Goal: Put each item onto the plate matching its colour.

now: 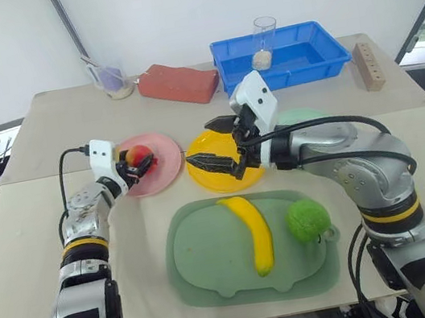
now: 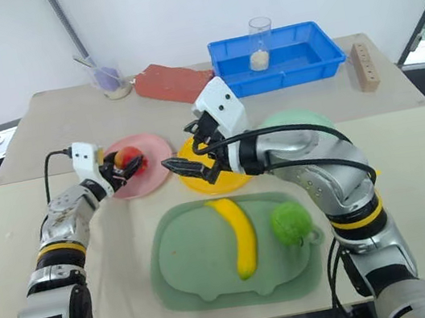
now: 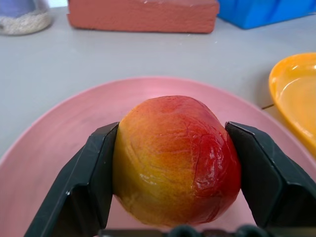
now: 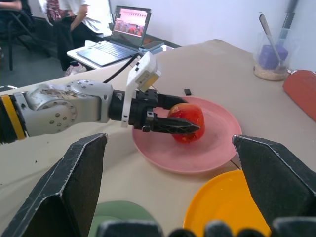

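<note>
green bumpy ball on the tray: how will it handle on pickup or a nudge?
The green bumpy ball looks round, so a nudge would probably roll it across the dull-green tray. Its knobbly surface should give the end effector fingers some bite, so slipping seems unlikely. It looks like a small toy, likely light.

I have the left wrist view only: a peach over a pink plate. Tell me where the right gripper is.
Observer: The right gripper hovers open and empty over the yellow plate.
Operator: List what needs sorting.
Observer: The banana and the green fruit lie on the dull-green tray.
Operator: Find me the green plate.
Observer: The mint plate sits beside the yellow plate, beyond the right arm, which hides most of it.
</note>
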You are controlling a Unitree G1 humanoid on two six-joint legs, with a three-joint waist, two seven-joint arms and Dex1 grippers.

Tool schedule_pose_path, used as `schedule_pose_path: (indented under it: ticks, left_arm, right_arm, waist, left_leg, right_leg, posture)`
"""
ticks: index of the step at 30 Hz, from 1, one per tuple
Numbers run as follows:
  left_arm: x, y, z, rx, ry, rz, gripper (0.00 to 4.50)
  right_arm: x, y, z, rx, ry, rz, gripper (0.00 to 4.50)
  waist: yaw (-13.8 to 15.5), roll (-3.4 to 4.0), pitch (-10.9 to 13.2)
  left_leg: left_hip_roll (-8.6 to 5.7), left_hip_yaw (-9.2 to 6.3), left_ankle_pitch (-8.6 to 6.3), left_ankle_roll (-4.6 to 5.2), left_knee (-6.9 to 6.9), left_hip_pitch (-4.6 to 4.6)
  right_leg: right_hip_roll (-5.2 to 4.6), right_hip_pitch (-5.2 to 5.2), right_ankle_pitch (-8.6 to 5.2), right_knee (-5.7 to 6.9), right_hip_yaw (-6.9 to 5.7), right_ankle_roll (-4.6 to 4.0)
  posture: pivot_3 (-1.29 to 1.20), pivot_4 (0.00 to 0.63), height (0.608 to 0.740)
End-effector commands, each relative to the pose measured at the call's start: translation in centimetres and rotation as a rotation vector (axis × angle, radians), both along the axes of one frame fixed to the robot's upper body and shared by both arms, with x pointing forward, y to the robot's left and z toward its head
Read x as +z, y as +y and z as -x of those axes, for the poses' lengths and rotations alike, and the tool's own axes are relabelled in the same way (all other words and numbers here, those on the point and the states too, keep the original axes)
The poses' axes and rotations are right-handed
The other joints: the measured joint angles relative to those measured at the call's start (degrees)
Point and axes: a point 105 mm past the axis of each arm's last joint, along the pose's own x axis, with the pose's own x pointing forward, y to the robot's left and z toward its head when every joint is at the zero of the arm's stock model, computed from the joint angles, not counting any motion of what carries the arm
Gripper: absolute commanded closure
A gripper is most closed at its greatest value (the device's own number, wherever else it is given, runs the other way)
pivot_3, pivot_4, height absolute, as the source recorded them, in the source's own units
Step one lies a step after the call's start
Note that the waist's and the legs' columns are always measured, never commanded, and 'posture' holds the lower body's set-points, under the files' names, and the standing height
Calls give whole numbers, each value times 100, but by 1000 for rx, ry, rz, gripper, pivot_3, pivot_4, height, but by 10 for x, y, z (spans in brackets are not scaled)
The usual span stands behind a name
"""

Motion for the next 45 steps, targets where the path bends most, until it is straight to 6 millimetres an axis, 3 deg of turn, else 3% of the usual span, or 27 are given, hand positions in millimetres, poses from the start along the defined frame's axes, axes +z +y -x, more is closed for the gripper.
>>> schedule_pose_path:
  ticks: [1,5,8,11,14,17,21,29,34,40,45]
  left_arm:
    - [20,7,-2,-10,-69,-11,44]
    - [36,11,2,-49,-111,-33,44]
    - [63,6,11,-139,-189,-90,44]
    - [94,-10,27,-278,-262,-164,44]
    - [105,-39,50,-483,-271,-240,44]
    - [98,-68,77,-689,-228,-278,44]
    - [83,-93,101,-861,-167,-276,44]
    - [62,-115,130,-1059,-124,-292,44]
    - [61,-116,133,-1103,-127,-303,44]
    - [50,-138,139,-1277,-181,-393,44]
    - [29,-159,116,-1361,-195,-466,44]
  right_arm:
    - [9,-6,1,-19,-47,-16,0]
    - [3,-13,2,-40,-34,4,0]
    - [-5,-23,2,-64,-13,39,0]
    - [-19,-39,5,-87,22,98,0]
    - [-27,-53,11,-76,56,121,0]
    - [-22,-65,23,-20,71,103,0]
    - [-21,-84,36,-4,92,141,0]
    - [-37,-96,46,-57,135,216,0]
    - [-41,-95,51,-48,153,205,0]
    - [-35,-101,59,10,179,203,0]
    - [-22,-119,63,0,166,220,0]
  waist:
    - [-8,0,0]
    - [-30,0,0]
    - [-31,0,0]
    - [-14,0,0]
    - [-5,1,0]
    - [-16,6,0]
    - [-49,-4,6]
    - [-122,-22,18]
    - [-143,-22,21]
    - [-90,-17,23]
    - [3,-17,23]
  left_leg:
    - [0,0,-2,-4,0,0]
    - [0,0,-4,-6,0,2]
    - [1,0,-3,-5,0,-1]
    - [3,0,-3,-6,-1,0]
    - [2,2,-4,-8,-1,-1]
    - [1,6,-4,-8,3,2]
    - [2,3,-4,-6,6,4]
    - [2,1,3,5,23,5]
    - [2,1,3,5,31,1]
    - [1,2,-5,-2,66,-8]
    - [-2,2,-7,-1,77,-16]
  right_leg:
    - [0,0,2,1,0,-1]
    - [0,-2,6,5,0,-1]
    - [0,-2,7,9,0,-1]
    - [0,-1,6,4,0,-2]
    - [-3,4,-4,-7,0,-18]
    - [-9,12,-15,-8,0,-38]
    - [-6,6,-15,-2,0,-38]
    - [-6,9,-15,-7,5,-39]
    - [-6,8,-15,-8,6,-39]
    - [-9,17,-16,-9,5,-40]
    - [-10,18,-16,-19,4,-40]
  posture:
    - [0,150,740]
    - [0,150,740]
    - [0,150,740]
    - [0,150,740]
    - [0,150,740]
    - [0,150,740]
    - [0,150,740]
    - [0,150,740]
    - [0,150,740]
    - [0,150,740]
    - [0,150,740]
